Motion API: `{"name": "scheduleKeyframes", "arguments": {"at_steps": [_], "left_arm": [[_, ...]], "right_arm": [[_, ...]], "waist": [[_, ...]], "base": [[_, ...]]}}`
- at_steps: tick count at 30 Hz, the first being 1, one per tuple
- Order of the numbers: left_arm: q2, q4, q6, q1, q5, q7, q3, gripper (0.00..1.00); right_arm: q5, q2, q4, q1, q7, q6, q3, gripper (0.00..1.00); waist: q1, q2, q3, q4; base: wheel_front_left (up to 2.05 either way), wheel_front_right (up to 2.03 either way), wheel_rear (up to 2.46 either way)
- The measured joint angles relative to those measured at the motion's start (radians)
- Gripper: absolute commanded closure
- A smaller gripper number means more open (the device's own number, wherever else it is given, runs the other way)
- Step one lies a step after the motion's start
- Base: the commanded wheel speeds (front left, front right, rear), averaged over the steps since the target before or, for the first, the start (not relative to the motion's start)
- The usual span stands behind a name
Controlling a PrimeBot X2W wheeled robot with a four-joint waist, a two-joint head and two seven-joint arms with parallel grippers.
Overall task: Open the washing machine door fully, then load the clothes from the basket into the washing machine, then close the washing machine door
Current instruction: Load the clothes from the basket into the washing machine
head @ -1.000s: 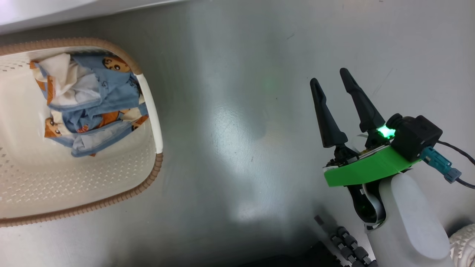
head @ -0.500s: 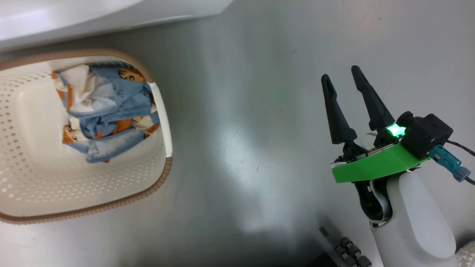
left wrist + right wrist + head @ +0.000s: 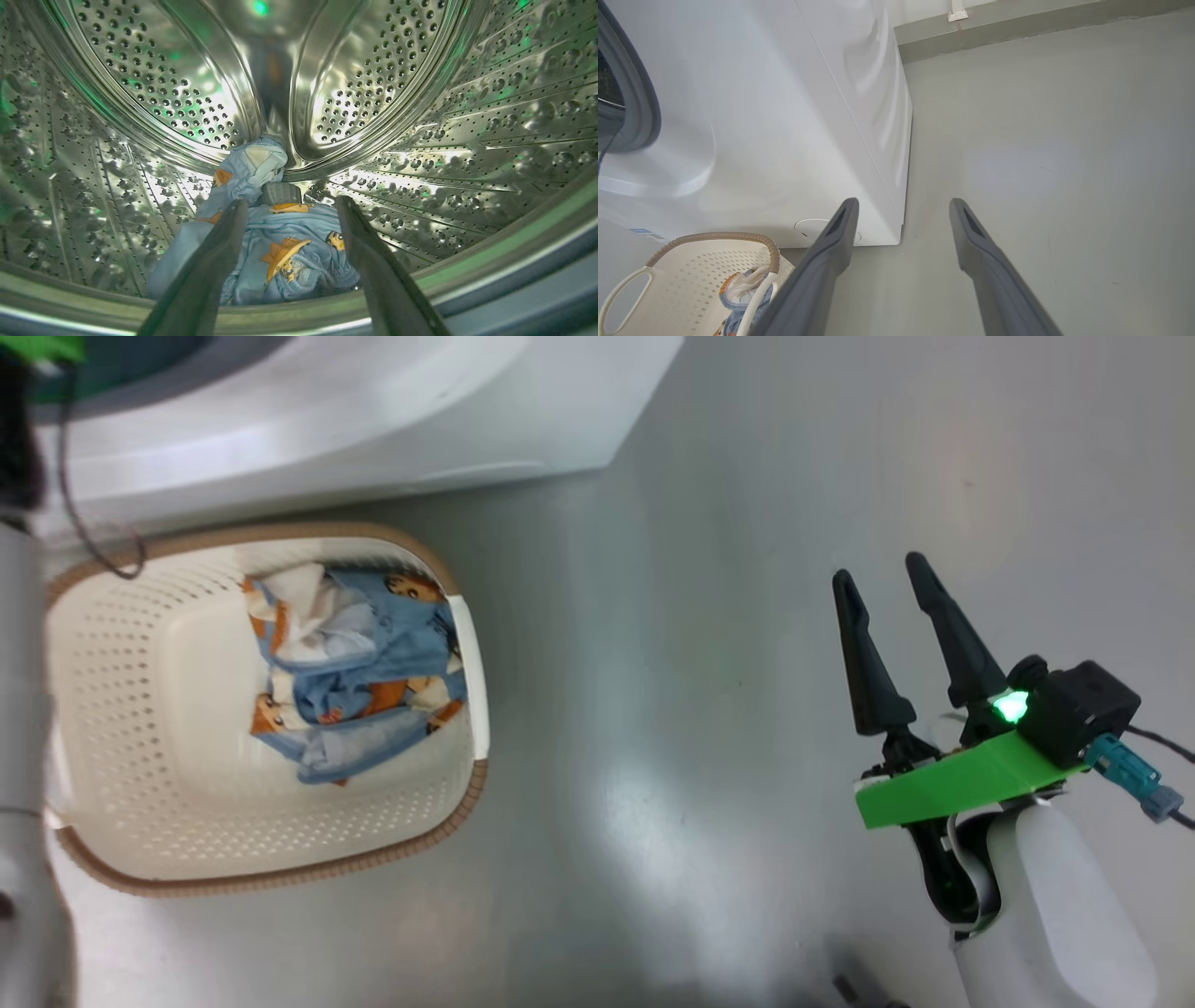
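My left gripper [image 3: 290, 203] is open inside the steel drum [image 3: 140, 70] of the washing machine [image 3: 373, 429]. A light-blue garment with orange prints [image 3: 289, 252] lies loose on the drum floor past its fingers. The cream basket [image 3: 280, 882] stands on the floor in front of the washer, with more of the clothes [image 3: 355, 681] bunched at its far right end. My right gripper [image 3: 878, 569] hovers open and empty over bare floor, well to the right of the basket. The right wrist view shows the same gripper [image 3: 903, 203], the washer's side [image 3: 784, 116] and the basket [image 3: 714, 238]. The washing machine door is out of view.
My pale left forearm [image 3: 19, 709] runs up the left edge over the basket, trailing a dark cable [image 3: 93, 541]. Grey floor [image 3: 700, 709] stretches open right of the washer to a wall skirting [image 3: 1017, 32]. A round cap [image 3: 808, 228] sits low on the washer front.
The head camera has shifted, bringing the washer front and my left forearm into view. My left gripper has opened and the garment lies free in the drum. The right arm has risen a little.
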Motion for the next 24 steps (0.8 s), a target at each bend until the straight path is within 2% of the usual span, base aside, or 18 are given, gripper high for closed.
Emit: {"name": "scheduleKeyframes", "arguments": {"at_steps": [8, 24], "left_arm": [[-0.017, -0.090, 0.016, 0.150, -0.012, -0.048, 0.001, 0.00], [-0.014, -0.406, 0.100, 0.562, 0.017, -0.068, 0.047, 0.00]], "right_arm": [[-0.005, -0.007, 0.010, 0.030, 0.000, 0.000, -0.001, 0.00], [-0.022, -0.013, 0.022, 0.116, 0.000, 0.000, -0.006, 0.00]], "waist": [[0.0000, 0.0000, -0.091, 0.029], [0.0000, 0.0000, -0.258, 0.041]], "base": [[0.00, 0.00, 0.00], [0.00, 0.00, 0.00]]}}
